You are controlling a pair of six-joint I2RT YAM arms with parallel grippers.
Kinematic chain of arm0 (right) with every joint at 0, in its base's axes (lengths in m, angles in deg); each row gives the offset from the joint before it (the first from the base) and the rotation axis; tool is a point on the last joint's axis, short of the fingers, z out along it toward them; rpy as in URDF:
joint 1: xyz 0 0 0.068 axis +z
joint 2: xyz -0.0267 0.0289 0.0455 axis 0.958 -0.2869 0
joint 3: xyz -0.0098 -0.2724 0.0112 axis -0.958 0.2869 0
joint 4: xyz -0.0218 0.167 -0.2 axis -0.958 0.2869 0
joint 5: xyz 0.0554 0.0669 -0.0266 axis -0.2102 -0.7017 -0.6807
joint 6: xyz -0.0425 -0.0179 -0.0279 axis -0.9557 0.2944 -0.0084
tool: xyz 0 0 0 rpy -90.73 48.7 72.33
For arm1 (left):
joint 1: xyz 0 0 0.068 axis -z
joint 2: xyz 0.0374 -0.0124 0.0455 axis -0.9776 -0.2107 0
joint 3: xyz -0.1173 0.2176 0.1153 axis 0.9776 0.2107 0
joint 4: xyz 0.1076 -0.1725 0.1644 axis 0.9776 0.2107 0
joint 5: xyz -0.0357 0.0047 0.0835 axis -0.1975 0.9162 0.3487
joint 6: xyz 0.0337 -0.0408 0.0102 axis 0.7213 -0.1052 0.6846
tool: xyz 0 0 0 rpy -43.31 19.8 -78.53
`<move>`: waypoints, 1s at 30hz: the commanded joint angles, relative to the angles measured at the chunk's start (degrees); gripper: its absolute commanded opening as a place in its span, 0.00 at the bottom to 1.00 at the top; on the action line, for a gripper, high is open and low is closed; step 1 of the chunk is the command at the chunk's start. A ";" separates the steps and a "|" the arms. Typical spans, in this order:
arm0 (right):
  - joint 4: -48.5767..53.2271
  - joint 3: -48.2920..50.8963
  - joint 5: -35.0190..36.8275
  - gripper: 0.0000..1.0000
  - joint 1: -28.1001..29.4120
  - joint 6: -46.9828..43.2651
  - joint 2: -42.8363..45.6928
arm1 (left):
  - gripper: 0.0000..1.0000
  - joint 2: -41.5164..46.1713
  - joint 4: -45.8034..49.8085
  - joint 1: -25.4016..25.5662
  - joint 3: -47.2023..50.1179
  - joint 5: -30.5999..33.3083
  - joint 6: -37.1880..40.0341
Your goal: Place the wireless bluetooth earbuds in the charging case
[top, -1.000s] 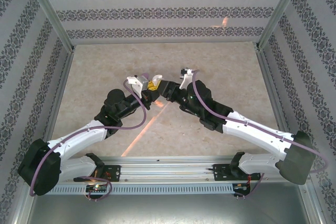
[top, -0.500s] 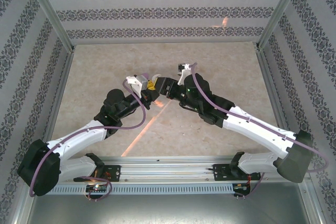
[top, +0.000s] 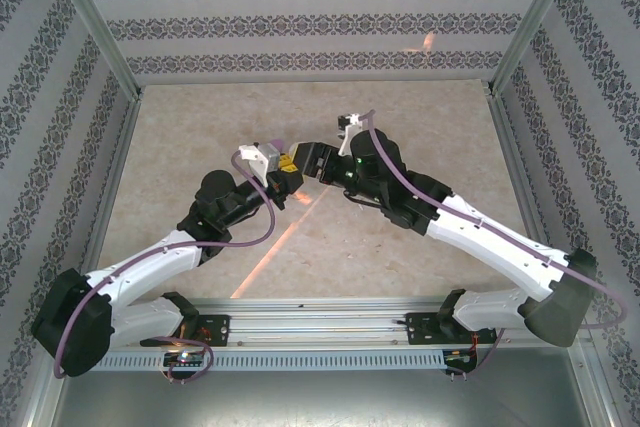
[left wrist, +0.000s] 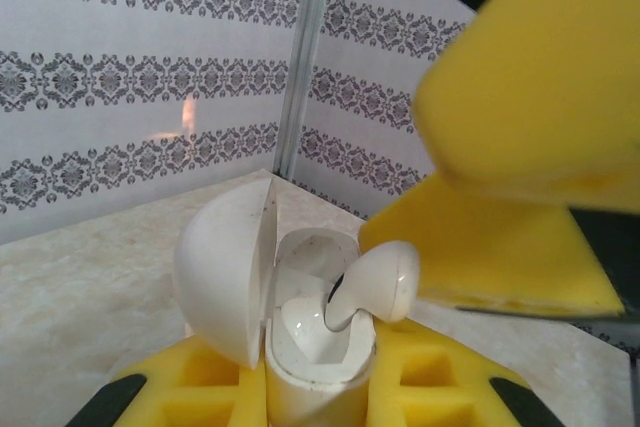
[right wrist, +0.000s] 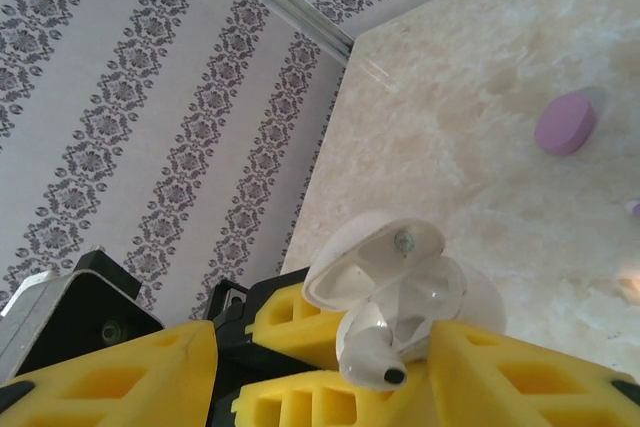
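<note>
The charging case [left wrist: 300, 337] looks whitish and stands open, its lid [left wrist: 225, 267] swung to the left. My left gripper [left wrist: 320, 392] is shut on its base, a yellow pad on each side. One whitish earbud [left wrist: 380, 285] sits tilted at the case's mouth, its stem down in a socket. My right gripper [left wrist: 425, 247] comes in from the upper right, its yellow fingers open around that earbud. From the right wrist the earbud [right wrist: 372, 352] shows its dark tip, with the open case [right wrist: 400, 282] just behind it. From above, both grippers [top: 287, 160] [top: 310, 159] meet mid-table.
A lilac oval pebble-shaped thing [right wrist: 565, 123] lies on the beige tabletop [right wrist: 480, 147] beyond the case, and a small lilac bit [right wrist: 634, 209] shows at the frame's right edge. Patterned walls [top: 320, 27] and metal posts close in the table on three sides.
My right arm has risen slightly, its fingers still up against the left gripper and the case. The left arm has hardly moved.
</note>
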 commanded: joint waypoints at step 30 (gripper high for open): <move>19.20 -7.20 -19.71 0.14 -8.30 -16.14 4.51 | 0.06 -3.33 5.23 -6.89 -9.60 -31.21 -8.34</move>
